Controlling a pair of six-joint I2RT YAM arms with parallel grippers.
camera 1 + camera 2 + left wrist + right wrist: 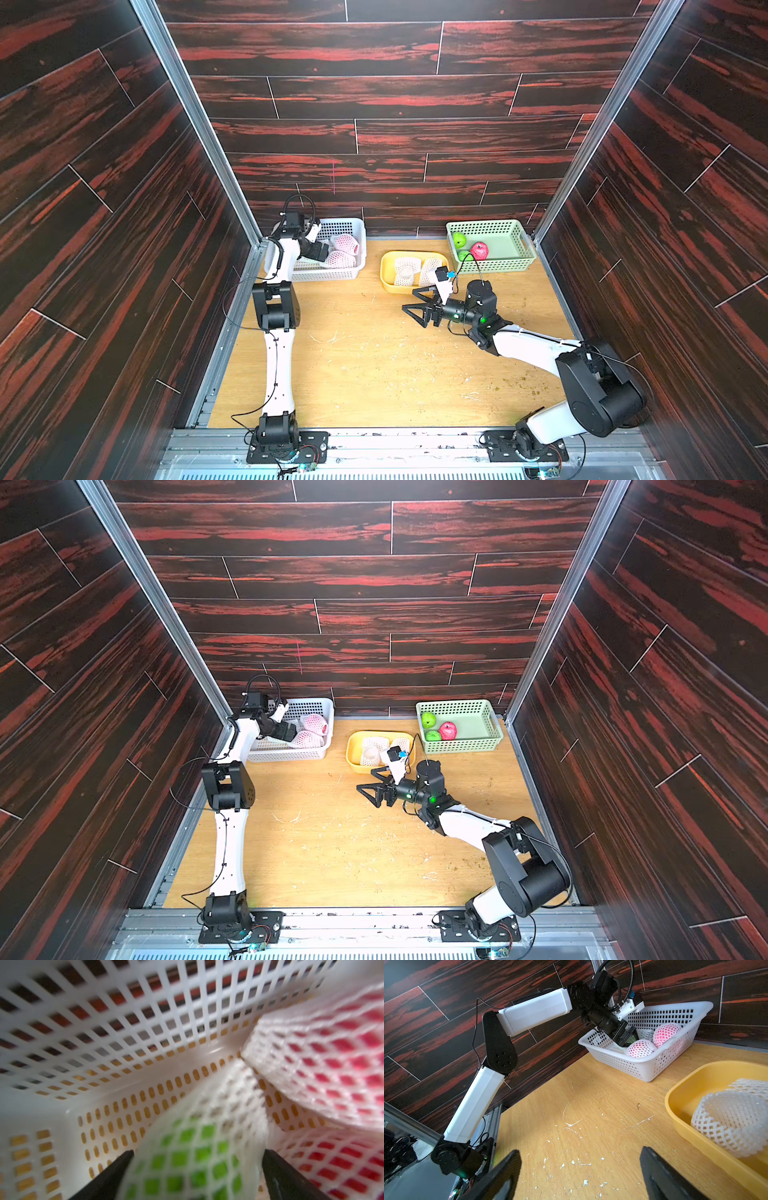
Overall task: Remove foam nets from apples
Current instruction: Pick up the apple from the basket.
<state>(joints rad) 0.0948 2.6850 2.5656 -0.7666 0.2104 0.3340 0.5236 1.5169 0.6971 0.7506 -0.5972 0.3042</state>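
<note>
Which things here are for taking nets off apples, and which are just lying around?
For the job: netted apples, white basket, bare apples, green basket, empty nets, yellow tray, left claw, right claw.
Just lying about: white crumbs on the table.

Surface: light wooden tabletop (374,374), scuffed | Far left corner: white perforated basket (328,274) | Far middle: yellow tray (384,270) | Far right corner: green perforated basket (498,266), just beside tray | Open middle: scattered white flecks (562,1165)
</note>
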